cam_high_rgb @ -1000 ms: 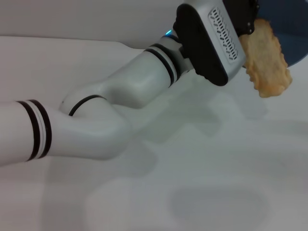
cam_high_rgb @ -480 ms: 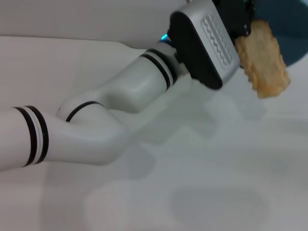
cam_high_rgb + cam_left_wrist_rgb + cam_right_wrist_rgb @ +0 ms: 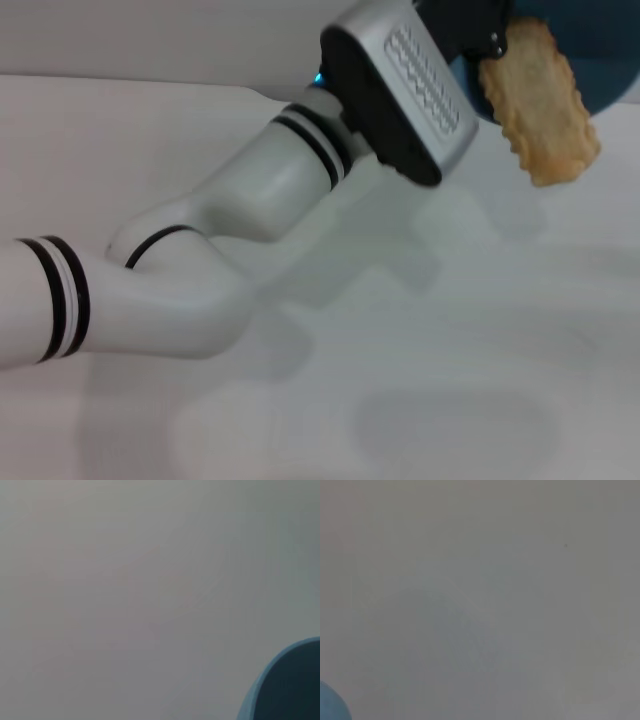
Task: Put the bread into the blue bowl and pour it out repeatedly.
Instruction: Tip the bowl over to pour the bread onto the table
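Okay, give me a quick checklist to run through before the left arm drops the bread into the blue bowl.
1. Bread held off the table: ok, it hangs in the air at the left gripper.
2. Grip secure: cannot tell, fingers mostly hidden.
3. Blue bowl in view: ok, partly, at the far right edge.
4. Bread over the bowl opening: cannot tell; it overlaps the bowl in the head view.
5. Right gripper out of the way: cannot tell, not in view.

The left arm [image 3: 200, 250] reaches from the near left across to the far right, elbow bent low and forearm rising toward the upper right. Its wrist housing [image 3: 400, 90], black with a silver plate, is tilted. The left gripper [image 3: 490, 40] sits at the far right, fingers mostly hidden.
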Action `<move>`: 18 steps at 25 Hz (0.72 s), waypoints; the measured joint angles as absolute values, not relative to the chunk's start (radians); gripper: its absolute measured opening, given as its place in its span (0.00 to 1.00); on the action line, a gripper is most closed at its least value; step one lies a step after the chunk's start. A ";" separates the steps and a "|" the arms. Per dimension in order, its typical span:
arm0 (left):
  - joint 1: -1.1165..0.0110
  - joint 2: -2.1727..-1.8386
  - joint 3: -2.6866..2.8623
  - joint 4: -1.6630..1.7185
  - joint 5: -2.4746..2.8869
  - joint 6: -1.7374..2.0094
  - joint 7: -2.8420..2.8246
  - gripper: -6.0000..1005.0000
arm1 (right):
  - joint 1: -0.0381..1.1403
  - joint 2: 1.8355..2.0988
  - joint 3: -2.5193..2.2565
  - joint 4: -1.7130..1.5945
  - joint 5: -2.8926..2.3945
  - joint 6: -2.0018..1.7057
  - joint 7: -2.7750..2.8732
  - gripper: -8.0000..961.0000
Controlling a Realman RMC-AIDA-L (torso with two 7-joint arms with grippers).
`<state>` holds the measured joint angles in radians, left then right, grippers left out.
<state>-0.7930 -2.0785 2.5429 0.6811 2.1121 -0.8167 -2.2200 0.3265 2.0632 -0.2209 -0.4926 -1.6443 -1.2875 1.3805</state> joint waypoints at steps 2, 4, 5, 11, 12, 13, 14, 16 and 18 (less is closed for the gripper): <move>-0.788 -2.078 2.553 0.678 2.116 -0.834 -2.220 0.00 | 0.328 2.063 -0.221 -0.492 -1.644 -1.287 1.380 0.71; -0.784 -2.078 2.553 0.679 2.117 -0.841 -2.220 0.00 | 0.328 2.063 -0.221 -0.492 -1.644 -1.287 1.380 0.71; -0.782 -2.078 2.556 0.679 2.123 -0.847 -2.219 0.00 | 0.328 2.063 -0.221 -0.492 -1.644 -1.287 1.380 0.71; -0.774 -2.078 2.575 0.681 2.159 -0.855 -2.176 0.00 | 0.327 2.063 -0.221 -0.492 -1.644 -1.287 1.380 0.71; -0.774 -2.078 2.585 0.682 2.159 -0.856 -2.162 0.00 | 0.326 2.063 -0.221 -0.492 -1.644 -1.287 1.380 0.71; -0.774 -2.078 2.598 0.683 2.159 -0.862 -2.137 0.00 | 0.324 2.063 -0.221 -0.492 -1.644 -1.287 1.379 0.71; -0.774 -2.078 2.621 0.685 2.160 -0.874 -2.078 0.00 | 0.322 2.063 -0.221 -0.492 -1.644 -1.287 1.378 0.71; -0.772 -2.078 2.629 0.690 2.158 -0.874 -2.046 0.00 | 0.322 2.063 -0.221 -0.492 -1.644 -1.287 1.378 0.71; -0.767 -2.078 2.631 0.698 2.154 -0.874 -2.010 0.00 | 0.322 2.063 -0.221 -0.491 -1.644 -1.287 1.378 0.71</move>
